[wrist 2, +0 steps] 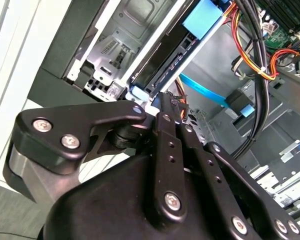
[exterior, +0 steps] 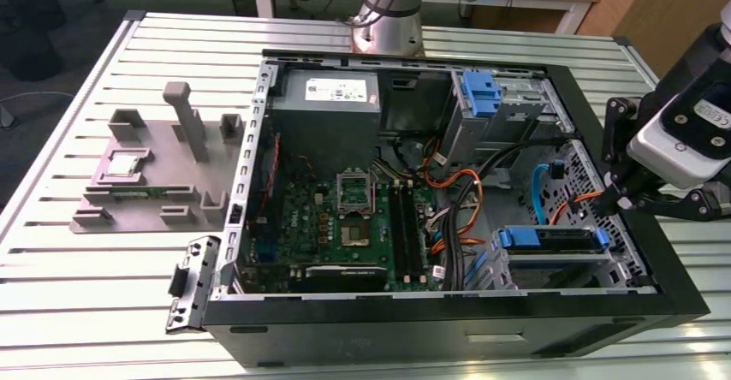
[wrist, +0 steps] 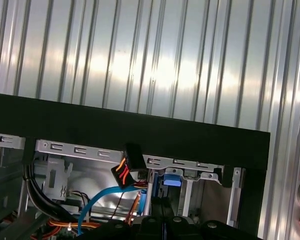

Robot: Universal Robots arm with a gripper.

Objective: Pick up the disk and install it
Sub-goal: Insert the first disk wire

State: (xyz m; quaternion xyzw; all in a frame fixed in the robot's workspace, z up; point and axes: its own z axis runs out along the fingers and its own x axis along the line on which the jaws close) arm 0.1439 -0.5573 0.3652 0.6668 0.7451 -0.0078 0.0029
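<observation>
While the disk (exterior: 552, 240) sits in a drive bay of the case (exterior: 457, 333) on the bench (exterior: 115, 294), the pincer (wrist 2: 159, 106), clenched, hovers just beside its blue rail's end.

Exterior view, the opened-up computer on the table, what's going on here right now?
A Universal Robots arm is working at an open black desktop computer case on a slatted metal table. Its gripper is at the case's wall on the exterior view's right, close to the flat black hard drive in a blue plastic carrier rail, which lies in the drive bay in that corner. The gripper is not holding the drive.
</observation>
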